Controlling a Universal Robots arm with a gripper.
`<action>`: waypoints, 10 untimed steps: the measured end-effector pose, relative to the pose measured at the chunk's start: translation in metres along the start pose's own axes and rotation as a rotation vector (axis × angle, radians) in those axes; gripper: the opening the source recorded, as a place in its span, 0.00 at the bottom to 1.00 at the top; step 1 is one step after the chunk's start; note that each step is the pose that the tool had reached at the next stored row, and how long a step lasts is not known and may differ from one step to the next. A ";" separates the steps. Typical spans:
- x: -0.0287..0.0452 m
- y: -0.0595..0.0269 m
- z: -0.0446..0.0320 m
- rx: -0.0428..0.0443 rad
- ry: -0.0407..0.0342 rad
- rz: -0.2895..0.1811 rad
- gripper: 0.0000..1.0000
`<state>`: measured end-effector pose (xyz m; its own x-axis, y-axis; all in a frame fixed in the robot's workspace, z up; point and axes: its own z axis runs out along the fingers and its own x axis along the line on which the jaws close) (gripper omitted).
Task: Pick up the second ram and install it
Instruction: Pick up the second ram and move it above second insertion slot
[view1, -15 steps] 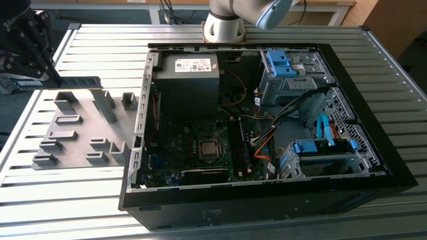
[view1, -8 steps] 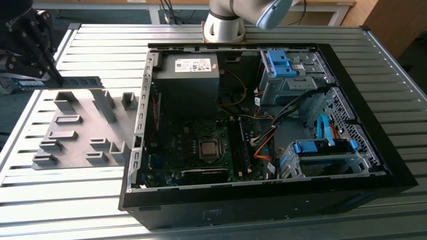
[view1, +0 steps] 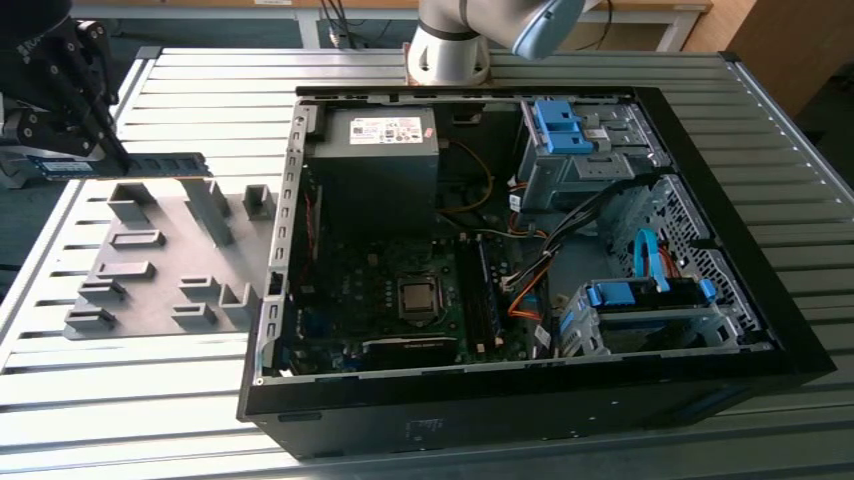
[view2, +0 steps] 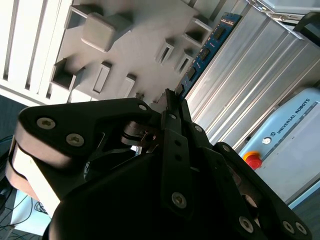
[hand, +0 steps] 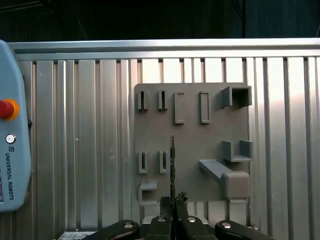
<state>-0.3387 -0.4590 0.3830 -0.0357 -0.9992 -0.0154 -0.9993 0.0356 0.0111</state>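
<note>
My gripper (view1: 112, 158) is shut on the second ram (view1: 158, 163), a thin blue-green strip held level above the far end of the grey holder plate (view1: 158, 272), at the exterior view's left. In the first wrist view the ram (hand: 172, 162) shows edge-on, standing out from my gripper (hand: 172, 204) over the holder plate (hand: 192, 135). In the second wrist view the ram's (view2: 206, 49) chip side runs away from my gripper (view2: 172, 98). The open computer case (view1: 694, 385) lies to the exterior view's right, with the motherboard's memory slots (view1: 482, 290) near its middle.
The holder plate carries several raised grey blocks (view1: 211, 208). Inside the case are a power supply (view1: 380, 150), blue drive brackets (view1: 561, 125) and loose cables (view1: 534, 270). A teach pendant (hand: 11, 125) lies on the slatted metal table (view1: 120, 390). The arm's base (view1: 447, 50) stands behind the case.
</note>
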 end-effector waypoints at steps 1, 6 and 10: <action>0.0000 -0.0004 0.0000 -0.0001 0.0000 0.000 0.14; -0.0001 -0.0023 0.0000 0.0000 0.0000 0.000 0.14; -0.0002 -0.0039 -0.0001 0.0000 0.0000 0.000 0.14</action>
<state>-0.3348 -0.4590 0.3830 -0.0358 -0.9992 -0.0154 -0.9993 0.0356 0.0111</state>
